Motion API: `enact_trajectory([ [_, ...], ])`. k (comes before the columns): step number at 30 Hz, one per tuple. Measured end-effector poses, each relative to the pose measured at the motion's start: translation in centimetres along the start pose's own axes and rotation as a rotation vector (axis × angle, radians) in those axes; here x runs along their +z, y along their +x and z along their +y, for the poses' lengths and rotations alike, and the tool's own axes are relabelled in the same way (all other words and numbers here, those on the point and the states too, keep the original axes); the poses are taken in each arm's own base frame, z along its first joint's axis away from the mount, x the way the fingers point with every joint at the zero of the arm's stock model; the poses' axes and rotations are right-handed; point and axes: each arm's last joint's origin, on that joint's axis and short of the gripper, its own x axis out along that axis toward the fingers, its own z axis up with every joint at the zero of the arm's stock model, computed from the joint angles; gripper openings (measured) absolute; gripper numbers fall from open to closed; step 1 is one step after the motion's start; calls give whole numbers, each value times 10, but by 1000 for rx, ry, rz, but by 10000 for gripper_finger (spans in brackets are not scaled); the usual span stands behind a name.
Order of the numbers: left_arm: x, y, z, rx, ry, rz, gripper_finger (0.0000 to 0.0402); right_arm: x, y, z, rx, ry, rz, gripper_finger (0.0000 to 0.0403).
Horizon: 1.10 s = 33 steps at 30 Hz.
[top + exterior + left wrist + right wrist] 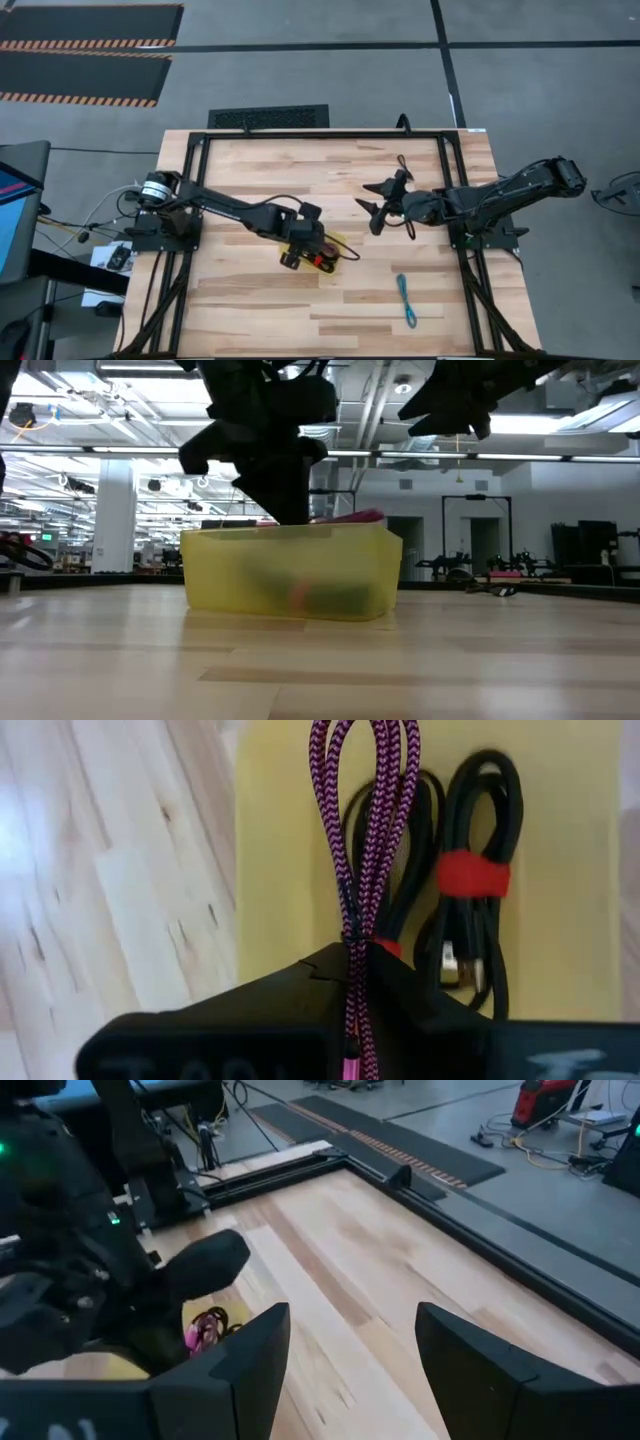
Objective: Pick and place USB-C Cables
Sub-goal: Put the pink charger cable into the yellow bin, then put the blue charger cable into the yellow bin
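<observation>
**Maroon cable held over the yellow tray**

While the left gripper (305, 245) hangs directly above the yellow tray (290, 575), its fingers are pinched on the maroon cable (365, 830), a braided bundle whose loops extend out past the fingertips and over the tray's floor. On that floor, just beside the held loops, lie two black-and-red cables (470, 890), each a black coil bound by a red strap; one sits partly behind the maroon loops. From table height the left arm fills the space above the tray's near rim, and a strip of maroon shows just over the rim.

Well apart from the tray, toward the table's right front, the teal cable (406, 299) lies alone on the bare wood of the table (250, 320), stretched out in a thin line.

Off to the tray's right and farther back, the right gripper (385, 205) is raised above the table with its fingers (250, 1350) spread wide and nothing between them, facing the tray and the left arm.
</observation>
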Motion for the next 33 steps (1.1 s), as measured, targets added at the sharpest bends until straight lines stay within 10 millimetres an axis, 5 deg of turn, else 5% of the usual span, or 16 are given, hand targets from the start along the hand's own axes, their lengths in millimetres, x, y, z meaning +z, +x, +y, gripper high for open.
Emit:
enact_trajectory([
  [6, -1, 9, -2, -14, 15, 1, 32, 1, 0, 0, 5, 6, -8, 244],
  [13, -4, 42, -6, -13, 17, 55, 65, -1, 0, 0, -2, -12, 12, 244],
  [18, -6, 53, 5, -1, -65, 40, 94, -2, 0, -1, -4, -15, 16, 244],
  [25, -7, 51, 31, 48, -255, 21, 120, -3, 0, -1, -7, -22, 26, 244],
  [33, 5, 36, 41, 32, -264, 39, 126, -4, 0, -2, -10, -28, 34, 244],
])
